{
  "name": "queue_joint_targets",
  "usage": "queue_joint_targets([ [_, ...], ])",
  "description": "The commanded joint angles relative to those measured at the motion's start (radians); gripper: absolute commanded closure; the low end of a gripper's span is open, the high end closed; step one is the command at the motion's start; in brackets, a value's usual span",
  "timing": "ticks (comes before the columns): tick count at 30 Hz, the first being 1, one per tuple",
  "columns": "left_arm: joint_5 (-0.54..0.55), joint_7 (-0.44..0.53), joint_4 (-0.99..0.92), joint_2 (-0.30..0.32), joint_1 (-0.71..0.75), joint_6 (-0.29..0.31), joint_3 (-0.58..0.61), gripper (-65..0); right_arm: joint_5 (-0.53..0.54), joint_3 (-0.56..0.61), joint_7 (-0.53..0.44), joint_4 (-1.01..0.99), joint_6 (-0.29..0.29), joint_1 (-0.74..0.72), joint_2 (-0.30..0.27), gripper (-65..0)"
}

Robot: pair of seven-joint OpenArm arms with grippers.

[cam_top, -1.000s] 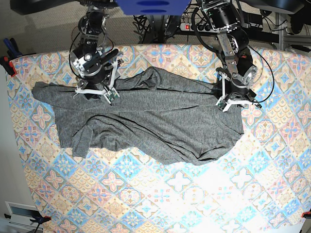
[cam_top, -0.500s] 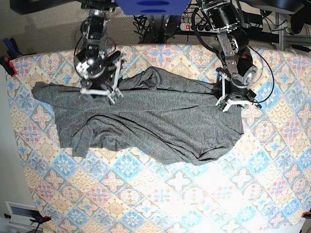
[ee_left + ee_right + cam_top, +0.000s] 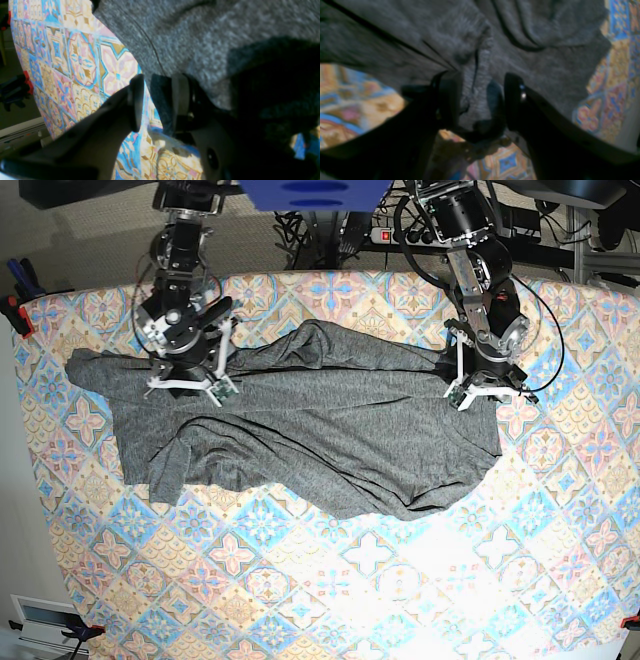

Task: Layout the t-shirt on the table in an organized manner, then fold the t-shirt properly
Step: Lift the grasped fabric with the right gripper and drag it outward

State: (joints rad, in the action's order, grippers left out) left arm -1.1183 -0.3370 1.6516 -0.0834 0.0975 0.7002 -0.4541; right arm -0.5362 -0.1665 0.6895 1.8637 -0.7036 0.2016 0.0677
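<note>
both claws part open at t-shirt [image 3: 320,430] edge: right gripper [image 3: 186,385] at 10 o'clock, left gripper [image 3: 483,393] at 2; pull apart evenly, flattening wrinkles.

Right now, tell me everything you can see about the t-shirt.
The t-shirt is heathered dark grey, thin soft jersey, plain, no print. It lies spread but rumpled across the far half of the table, with long creases and a fold flopped over near its left end in the base view. Each gripper sits at its far edge: the left gripper has a flap between its jaws; the right gripper straddles a bunched fold.
</note>
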Motion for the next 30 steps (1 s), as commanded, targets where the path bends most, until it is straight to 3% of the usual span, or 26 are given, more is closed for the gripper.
queue_joint_targets([
  [1,0.001,0.0,0.009,0.003,-0.006,-0.002,0.002,-19.2,0.006,0.0,-0.014,0.021,0.005,-0.008,0.004,-26.2],
  [8,0.001,0.0,0.009,0.003,-0.006,-0.002,0.002,-19.2,0.006,0.003,-0.014,0.058,0.005,0.08,0.005,-26.2],
  [25,0.001,-0.001,0.009,0.003,-0.005,-0.002,0.025,-19.2,0.008,0.003,-0.021,0.089,0.005,0.071,0.005,-26.1],
  [27,0.001,-0.001,0.009,0.003,-0.005,-0.002,0.025,-19.2,0.008,0.003,-0.021,0.087,0.005,0.071,0.005,-24.2],
  [30,0.001,-0.001,0.009,0.003,-0.005,-0.002,0.027,-19.2,0.008,0.005,-0.021,0.087,0.005,0.071,0.005,-15.2],
])
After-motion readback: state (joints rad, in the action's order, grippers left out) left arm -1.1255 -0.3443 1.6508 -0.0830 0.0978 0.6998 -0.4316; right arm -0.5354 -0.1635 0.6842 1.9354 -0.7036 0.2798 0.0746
